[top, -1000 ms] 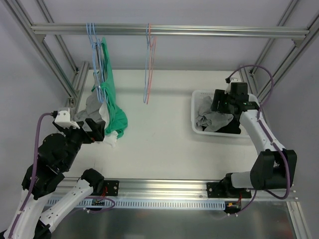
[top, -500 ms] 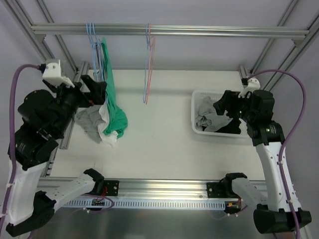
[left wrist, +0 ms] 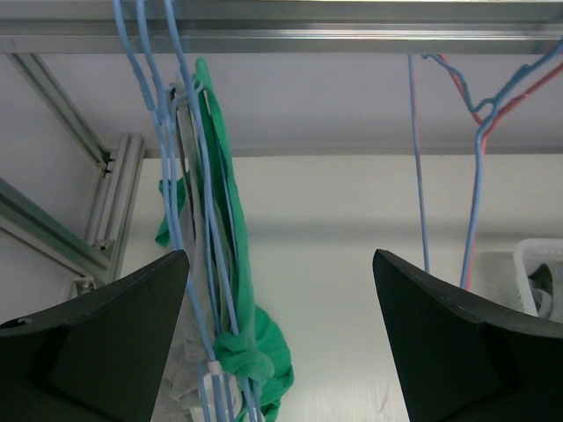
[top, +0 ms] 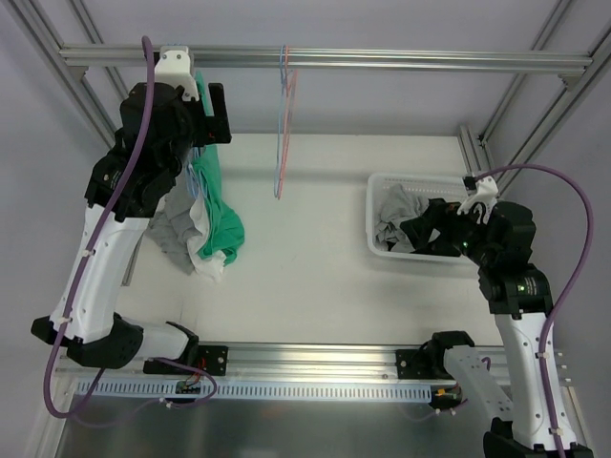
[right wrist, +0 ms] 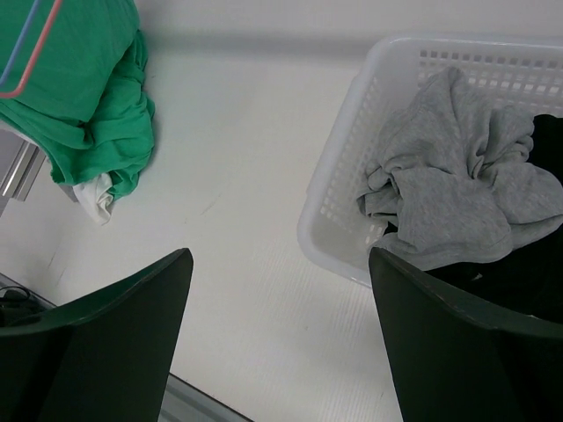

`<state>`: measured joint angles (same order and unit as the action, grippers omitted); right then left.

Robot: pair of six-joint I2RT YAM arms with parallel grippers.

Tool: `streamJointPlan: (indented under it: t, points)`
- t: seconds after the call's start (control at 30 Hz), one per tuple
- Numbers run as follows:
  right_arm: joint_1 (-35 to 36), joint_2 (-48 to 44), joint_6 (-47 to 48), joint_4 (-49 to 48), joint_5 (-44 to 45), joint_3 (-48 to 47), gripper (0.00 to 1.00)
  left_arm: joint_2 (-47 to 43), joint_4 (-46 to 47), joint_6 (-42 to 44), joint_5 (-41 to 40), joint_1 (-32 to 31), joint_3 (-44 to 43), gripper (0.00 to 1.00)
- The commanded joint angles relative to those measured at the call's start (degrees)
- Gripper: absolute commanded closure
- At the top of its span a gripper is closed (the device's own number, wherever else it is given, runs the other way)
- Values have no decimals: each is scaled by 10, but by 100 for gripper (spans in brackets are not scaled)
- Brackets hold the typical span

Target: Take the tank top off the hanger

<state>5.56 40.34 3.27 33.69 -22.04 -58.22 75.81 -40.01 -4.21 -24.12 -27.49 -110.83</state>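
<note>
Hanging bunched, the green tank top (left wrist: 251, 352) half hides its blue hanger (left wrist: 169, 189); left gripper (left wrist: 280, 259) and right gripper (right wrist: 280, 255) gape empty.

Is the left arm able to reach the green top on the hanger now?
Probably yes. The open left fingers face the green top hanging just ahead, and nothing stands between; only thin blue hangers and grey cloth hang beside it.

- the left arm (top: 95, 258) and right arm (top: 525, 363) are wearing smooth white shells on their long links, with rounded black housings bulging at the joints.
- a purple cable (top: 146, 67) is trailing along the left arm, and a second purple cable (top: 535, 168) is looping off the right.
- a white block (top: 177, 62) is capping each wrist.
- the left fingers (left wrist: 97, 352) and right fingers (right wrist: 97, 352) are showing as broad, matte dark wedges.
- black bases (top: 179, 340) are anchoring both arms.
</note>
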Motion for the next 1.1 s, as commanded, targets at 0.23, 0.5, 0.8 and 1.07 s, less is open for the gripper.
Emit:
streamJointPlan:
  t: [0.23, 0.5, 0.8, 1.07]
  points:
    - [3, -18, -8, -1, -41, 6, 14, 41, 4, 24, 14, 41, -26, 15]
    - [3, -35, -9, -4, -52, 14, 14, 63, 5, 21, 14, 64, -16, 19]
    - [3, -47, -10, -6, -56, 13, 14, 89, 5, 10, 33, 88, -2, 25]
    - [3, -50, -11, -10, -59, 16, 14, 104, 5, 2, 51, 102, 10, 41]
